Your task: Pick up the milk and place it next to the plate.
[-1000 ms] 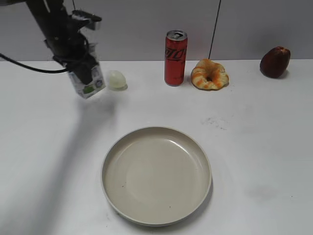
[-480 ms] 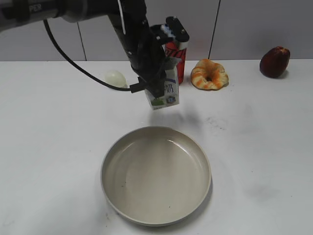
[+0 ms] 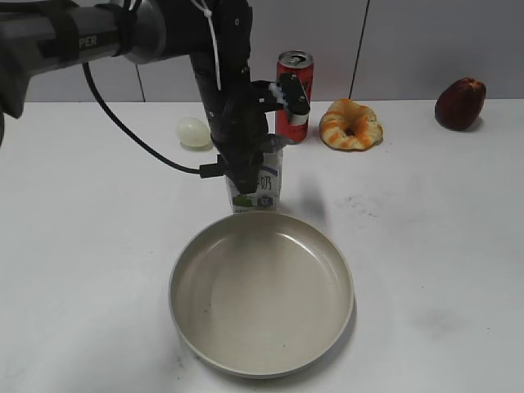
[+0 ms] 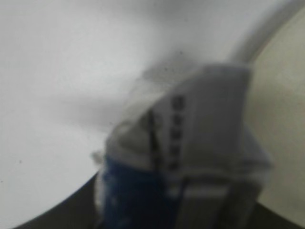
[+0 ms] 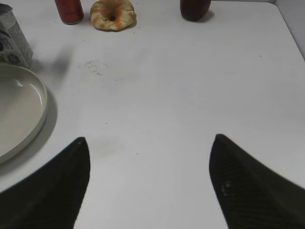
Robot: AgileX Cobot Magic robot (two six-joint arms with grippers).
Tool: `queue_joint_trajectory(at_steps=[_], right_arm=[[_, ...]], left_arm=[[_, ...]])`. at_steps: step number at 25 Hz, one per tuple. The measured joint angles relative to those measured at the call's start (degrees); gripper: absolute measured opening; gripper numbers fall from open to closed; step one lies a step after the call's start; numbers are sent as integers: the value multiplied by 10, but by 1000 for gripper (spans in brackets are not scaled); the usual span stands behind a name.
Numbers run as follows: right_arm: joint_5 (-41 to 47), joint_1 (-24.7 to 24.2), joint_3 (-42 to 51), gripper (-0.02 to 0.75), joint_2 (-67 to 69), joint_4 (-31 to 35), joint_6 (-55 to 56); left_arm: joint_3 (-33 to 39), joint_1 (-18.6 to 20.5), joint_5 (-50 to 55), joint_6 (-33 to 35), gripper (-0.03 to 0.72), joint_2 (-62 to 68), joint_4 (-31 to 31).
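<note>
The milk (image 3: 262,190) is a small white carton with blue lettering and a green patch. It hangs in my left gripper (image 3: 246,168), which is shut on its top. The carton is just behind the far rim of the beige plate (image 3: 262,295), with its base at or barely above the table. In the left wrist view the milk (image 4: 190,157) fills the lower middle of the frame, blurred, with the plate rim (image 4: 259,40) to its right. The right wrist view shows the milk (image 5: 12,40) beside the plate (image 5: 19,109). My right gripper (image 5: 148,139) is open and empty above bare table.
A red soda can (image 3: 293,97) stands behind the milk. A glazed bread ring (image 3: 350,124) lies to the can's right, and a dark red apple (image 3: 459,104) sits at the far right. A pale egg-shaped thing (image 3: 193,132) lies at the back left.
My left arm carried the milk from the far left to the right, then lowered it toward the table just behind the plate's far rim. The right gripper is not seen earlier.
</note>
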Motion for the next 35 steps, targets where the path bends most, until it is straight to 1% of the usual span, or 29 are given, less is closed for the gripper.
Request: queue_joint_trajectory(at_steps=[1,4,5,6,9,12,14,17,20,21,23,26,29,31,33,35], right_arm=[[0,0,0,588,0,0,0],[0,0,0,588,0,0,0],[0,0,0,588,0,0,0],[0,0,0,588,0,0,0],[0,0,0,588,0,0,0],[0,0,0,588,0,0,0],[0,0,0,588,0,0,0],[0,0,0,588,0,0,0],[0,0,0,588,0,0,0],[0,0,0,588,0,0,0],[0,0,0,588,0,0,0],[0,0,0,588,0,0,0],[0,0,0,588,0,0,0],[0,0,0,588,0,0,0],[0,0,0,588,0,0,0],[0,0,0,588,0,0,0]], left_arm=[[0,0,0,0,382,0,0],[-4,0,-1,-9,557,-1,-1],[-4,0,-1,-16,599,-2,-1],[-4,0,-1,-21,621,-3,-1],[-4,1,0,-41,645,-15,10],[-4,7,0,-73,647,-47,30],[-4,14,0,-103,639,-80,46],[-4,35,-1,-181,614,-139,88],[-4,72,-1,-282,592,-191,129],[-4,90,-1,-310,590,-206,137],[-4,130,-1,-377,586,-231,142],[-4,203,0,-451,584,-257,141],[9,267,-1,-479,583,-283,118],[36,301,-1,-485,583,-307,97],[87,326,-1,-487,583,-342,88],[154,339,-1,-487,583,-386,85]])
